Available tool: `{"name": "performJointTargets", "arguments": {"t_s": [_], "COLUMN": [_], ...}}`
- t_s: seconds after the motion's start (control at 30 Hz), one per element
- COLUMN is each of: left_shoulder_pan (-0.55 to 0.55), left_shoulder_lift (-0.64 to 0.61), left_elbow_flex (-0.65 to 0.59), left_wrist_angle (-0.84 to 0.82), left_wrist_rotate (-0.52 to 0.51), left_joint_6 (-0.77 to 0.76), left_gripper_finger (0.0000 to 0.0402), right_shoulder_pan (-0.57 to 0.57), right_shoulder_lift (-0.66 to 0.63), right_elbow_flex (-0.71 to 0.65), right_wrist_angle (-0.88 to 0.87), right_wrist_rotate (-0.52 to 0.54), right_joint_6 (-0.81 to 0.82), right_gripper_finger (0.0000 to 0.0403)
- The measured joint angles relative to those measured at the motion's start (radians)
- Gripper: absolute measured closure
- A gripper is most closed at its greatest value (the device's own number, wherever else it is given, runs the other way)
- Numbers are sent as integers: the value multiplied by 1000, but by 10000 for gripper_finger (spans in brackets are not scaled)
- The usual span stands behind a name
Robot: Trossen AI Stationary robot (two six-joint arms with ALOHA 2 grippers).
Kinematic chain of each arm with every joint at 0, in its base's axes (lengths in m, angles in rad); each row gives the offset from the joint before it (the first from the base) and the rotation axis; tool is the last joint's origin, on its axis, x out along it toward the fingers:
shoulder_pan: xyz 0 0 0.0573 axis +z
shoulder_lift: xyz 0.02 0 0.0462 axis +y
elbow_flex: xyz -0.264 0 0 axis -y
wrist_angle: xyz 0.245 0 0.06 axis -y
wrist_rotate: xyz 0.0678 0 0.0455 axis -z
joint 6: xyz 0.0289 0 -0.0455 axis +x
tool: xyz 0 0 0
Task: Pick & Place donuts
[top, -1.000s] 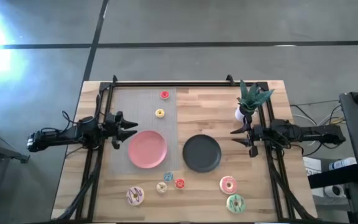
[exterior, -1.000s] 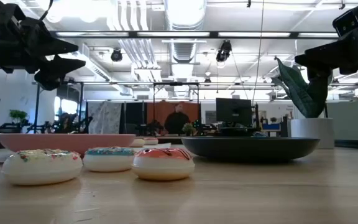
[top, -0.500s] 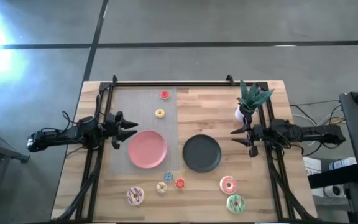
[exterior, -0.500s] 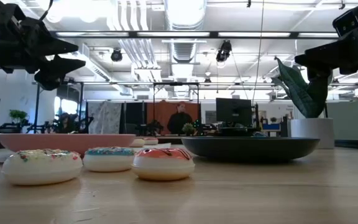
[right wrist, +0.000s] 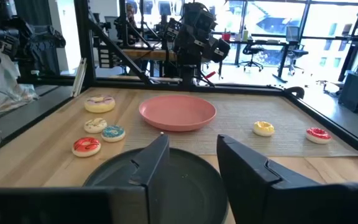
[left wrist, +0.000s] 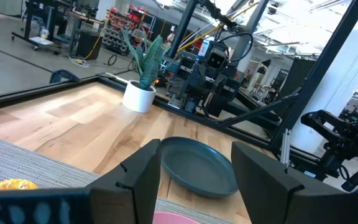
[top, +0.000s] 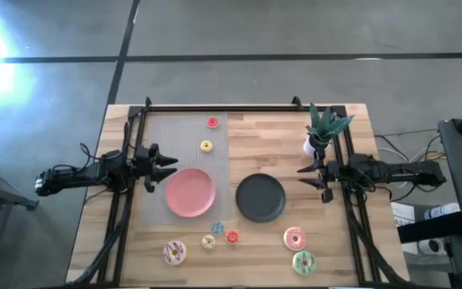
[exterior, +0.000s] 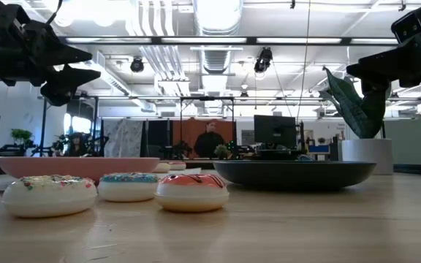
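Observation:
The donuts lie on the table. A white iced one [top: 174,253], a small bluish one [top: 217,229], a small one [top: 208,242] and a small red one [top: 232,237] lie near the front edge. A pink iced one [top: 295,238] and a green iced one [top: 303,262] lie at the front right. A small red one [top: 212,122] and a yellow one [top: 206,146] lie on the grey mat [top: 167,136]. My left gripper [top: 171,167] is open, above the table left of the pink plate [top: 190,193]. My right gripper [top: 305,178] is open, right of the black plate [top: 260,197].
A potted plant [top: 321,130] stands at the back right, close to my right arm. A black frame rail [top: 223,107] runs along the table's far edge. In the low view a person [exterior: 209,139] shows in the room beyond the table.

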Motion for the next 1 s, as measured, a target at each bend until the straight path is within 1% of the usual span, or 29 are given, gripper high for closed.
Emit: {"name": "performJointTargets", "arguments": {"t_s": [0.33, 0.43, 0.53, 0.63, 0.8, 0.83, 0.87, 1.0], "left_shoulder_pan": [0, 0, 0, 0, 0, 0, 0, 0], "left_shoulder_lift": [0, 0, 0, 0, 0, 0, 0, 0], "left_elbow_flex": [0, 0, 0, 0, 0, 0, 0, 0], "left_wrist_angle": [0, 0, 0, 0, 0, 0, 0, 0], "left_wrist_rotate": [0, 0, 0, 0, 0, 0, 0, 0], "left_joint_6": [0, 0, 0, 0, 0, 0, 0, 0], "left_gripper_finger": [230, 230, 230, 230, 230, 230, 230, 230], "right_shoulder_pan": [0, 0, 0, 0, 0, 0, 0, 0], "right_shoulder_lift": [0, 0, 2, 0, 0, 0, 0, 0], "right_elbow_flex": [0, 0, 0, 0, 0, 0, 0, 0], "right_wrist_angle": [12, 37, 34, 36, 36, 34, 33, 39], "right_wrist_rotate": [0, 0, 0, 0, 1, 11, 42, 223], "right_joint_6": [0, 62, 229, 449, 912, 984, 1040, 1265], "right_gripper_finger": [273, 271, 273, 278, 282, 282, 282, 277]}}
